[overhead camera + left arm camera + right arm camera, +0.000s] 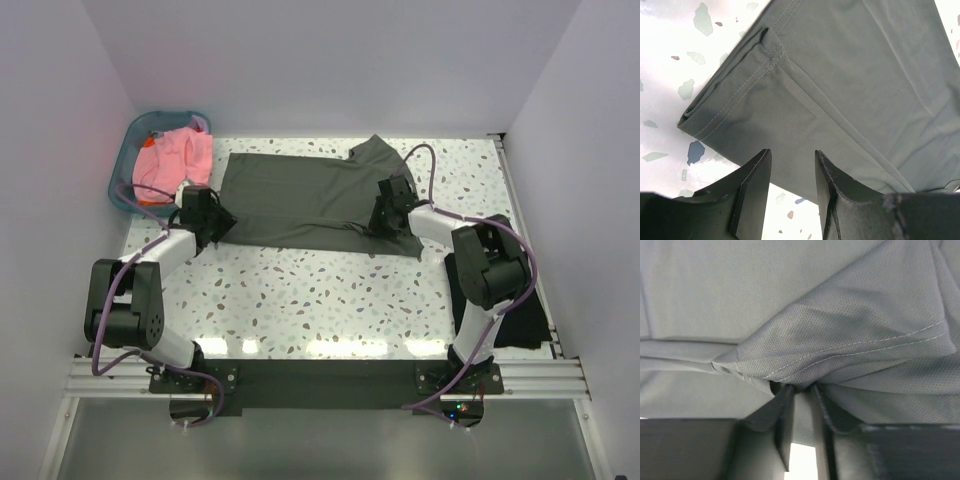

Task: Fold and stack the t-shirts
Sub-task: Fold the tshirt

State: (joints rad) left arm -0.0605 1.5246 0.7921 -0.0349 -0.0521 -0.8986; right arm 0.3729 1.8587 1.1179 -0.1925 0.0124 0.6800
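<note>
A dark olive-grey t-shirt (300,200) lies partly folded across the far middle of the table. My left gripper (215,225) is open at the shirt's near left corner. In the left wrist view its jaws (792,160) stand apart just above the shirt's (840,75) near edge. My right gripper (380,222) is shut on a bunched fold of the same shirt (790,290) near its right end; the cloth is pinched between the jaws (800,387). A salmon-pink t-shirt (175,160) lies in the basket. A black t-shirt (520,310) lies at the table's right edge.
A teal plastic basket (122,170) stands at the far left corner. White walls close in the far, left and right sides. The speckled tabletop (320,290) shows bare between the shirt and the arm bases.
</note>
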